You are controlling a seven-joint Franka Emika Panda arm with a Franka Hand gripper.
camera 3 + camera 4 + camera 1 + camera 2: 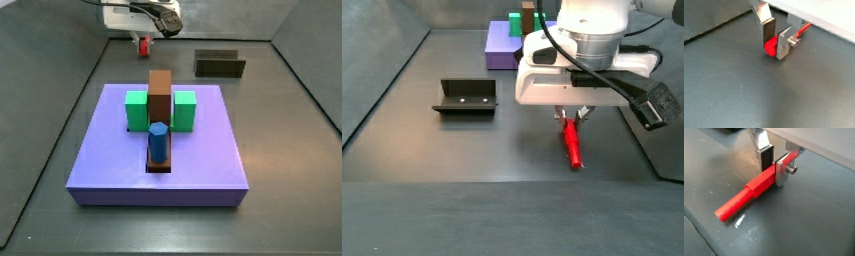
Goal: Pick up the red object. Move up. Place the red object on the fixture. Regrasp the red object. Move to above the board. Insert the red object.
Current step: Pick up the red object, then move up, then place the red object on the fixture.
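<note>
The red object [744,198] is a slim red peg lying low along the dark floor, with a thicker end. My gripper [774,175] is shut on that thicker end, one silver finger pressed to each side; a wrist view shows red [769,47] filling the gap of the gripper [774,51]. In a side view the gripper [572,118] hangs over the peg [573,145], which sticks out toward the camera. The fixture [466,97] stands apart to one side, also seen as the dark fixture [219,64]. The board [160,150] lies away from the gripper [147,38].
The purple board carries two green blocks [136,110], a brown bar [160,100] and a blue cylinder [158,142]. Dark walls ring the floor, and the arm's white body [589,40] rises over the peg.
</note>
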